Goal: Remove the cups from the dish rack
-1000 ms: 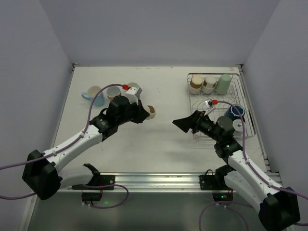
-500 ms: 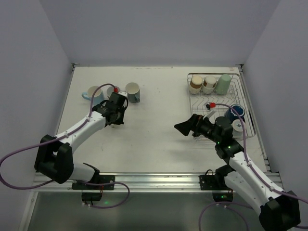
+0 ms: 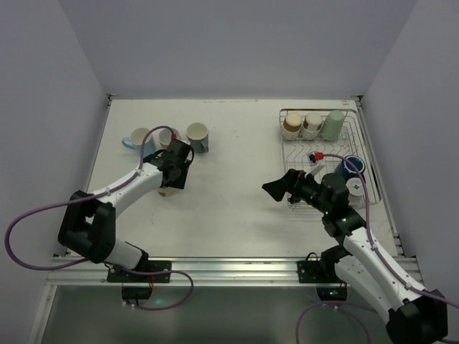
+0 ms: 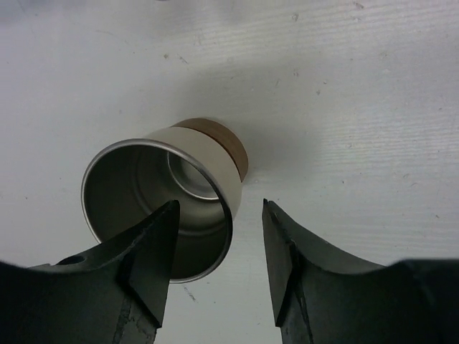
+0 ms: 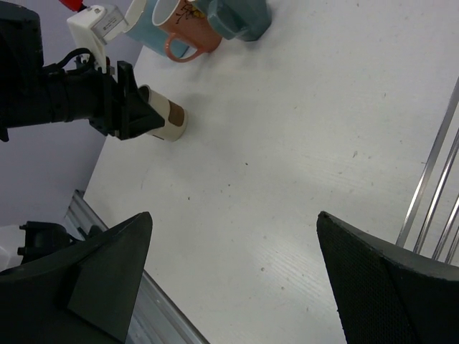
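A cream cup with a brown base [image 4: 179,179] stands on the table with its mouth up. My left gripper [image 4: 220,204] hangs open over it, one finger above the mouth and the other outside the wall, clear of it. From above, that left gripper [image 3: 172,180] covers most of this cup [image 3: 166,191]. Light blue [image 3: 138,140], salmon pink [image 3: 166,137] and grey-teal [image 3: 198,136] cups stand just behind. The dish rack [image 3: 305,159] at the right holds brown-and-cream [image 3: 291,125], cream [image 3: 312,124], pale green [image 3: 333,124], dark blue [image 3: 351,168] and white [image 3: 356,188] cups. My right gripper [image 3: 276,190] is open and holds nothing, left of the rack.
The rack's wire bars [image 5: 430,186] run along the right edge of the right wrist view. A metal rail [image 3: 229,269] borders the table's near edge. Purple-grey walls close in the left, back and right sides.
My left arm carried the cream-and-brown cup from mid-table down and left, close to the three standing cups, and its jaws have opened off it. The right arm barely moved.
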`<state>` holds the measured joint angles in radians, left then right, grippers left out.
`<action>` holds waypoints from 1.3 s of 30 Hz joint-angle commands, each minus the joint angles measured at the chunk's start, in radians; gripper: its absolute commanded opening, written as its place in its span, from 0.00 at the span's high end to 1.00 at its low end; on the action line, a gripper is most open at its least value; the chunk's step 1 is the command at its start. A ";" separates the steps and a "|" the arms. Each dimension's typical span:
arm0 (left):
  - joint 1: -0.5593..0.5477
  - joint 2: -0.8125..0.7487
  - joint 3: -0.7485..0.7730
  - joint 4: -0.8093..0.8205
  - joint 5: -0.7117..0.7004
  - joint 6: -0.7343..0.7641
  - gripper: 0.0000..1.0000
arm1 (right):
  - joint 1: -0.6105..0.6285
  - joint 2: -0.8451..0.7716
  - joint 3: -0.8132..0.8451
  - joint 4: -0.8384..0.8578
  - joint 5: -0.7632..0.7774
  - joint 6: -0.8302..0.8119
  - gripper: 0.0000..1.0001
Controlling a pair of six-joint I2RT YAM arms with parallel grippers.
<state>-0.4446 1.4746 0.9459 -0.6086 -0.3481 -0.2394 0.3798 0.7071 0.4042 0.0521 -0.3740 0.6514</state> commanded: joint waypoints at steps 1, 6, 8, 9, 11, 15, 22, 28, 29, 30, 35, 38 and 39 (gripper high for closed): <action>0.007 -0.065 0.031 0.012 -0.042 0.005 0.46 | 0.002 0.014 0.064 -0.020 0.053 -0.026 0.01; 0.003 -0.250 0.040 0.072 0.050 -0.005 0.25 | 0.002 0.022 0.119 -0.052 0.116 -0.019 0.02; -0.002 -0.364 0.025 0.145 0.149 -0.003 0.22 | 0.002 0.031 0.163 -0.112 0.199 -0.019 0.09; -0.002 -0.407 0.015 0.173 0.188 -0.003 0.19 | 0.002 0.052 0.186 -0.132 0.231 -0.022 0.12; -0.005 -0.522 -0.022 0.262 0.303 -0.003 0.15 | 0.001 0.086 0.250 -0.176 0.324 -0.044 0.22; -0.006 -0.672 -0.091 0.348 0.484 -0.006 0.11 | -0.005 0.221 0.395 -0.242 0.556 -0.110 0.39; -0.009 -0.833 -0.249 0.408 0.598 -0.006 0.08 | -0.074 0.634 0.706 -0.328 0.716 -0.208 0.49; -0.011 -0.850 -0.225 0.392 0.652 0.000 0.07 | -0.107 0.919 0.971 -0.412 0.782 -0.214 0.28; -0.026 -0.855 -0.228 0.392 0.638 0.002 0.07 | -0.108 0.983 1.025 -0.417 0.790 -0.216 0.24; -0.037 -0.862 -0.228 0.391 0.626 0.005 0.06 | -0.114 1.014 1.053 -0.422 0.790 -0.216 0.21; -0.080 -0.879 -0.226 0.380 0.603 0.014 0.04 | -0.140 1.170 1.221 -0.478 0.790 -0.203 0.14; -0.089 -0.876 -0.225 0.377 0.595 0.018 0.04 | -0.154 1.221 1.260 -0.479 0.771 -0.193 0.13; -0.089 -0.873 -0.225 0.377 0.595 0.018 0.04 | -0.157 1.239 1.268 -0.479 0.770 -0.190 0.13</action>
<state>-0.5262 0.5964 0.7097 -0.2497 0.2432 -0.2417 0.2356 1.9274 1.6047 -0.4000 0.3763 0.4519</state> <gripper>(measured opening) 0.954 0.866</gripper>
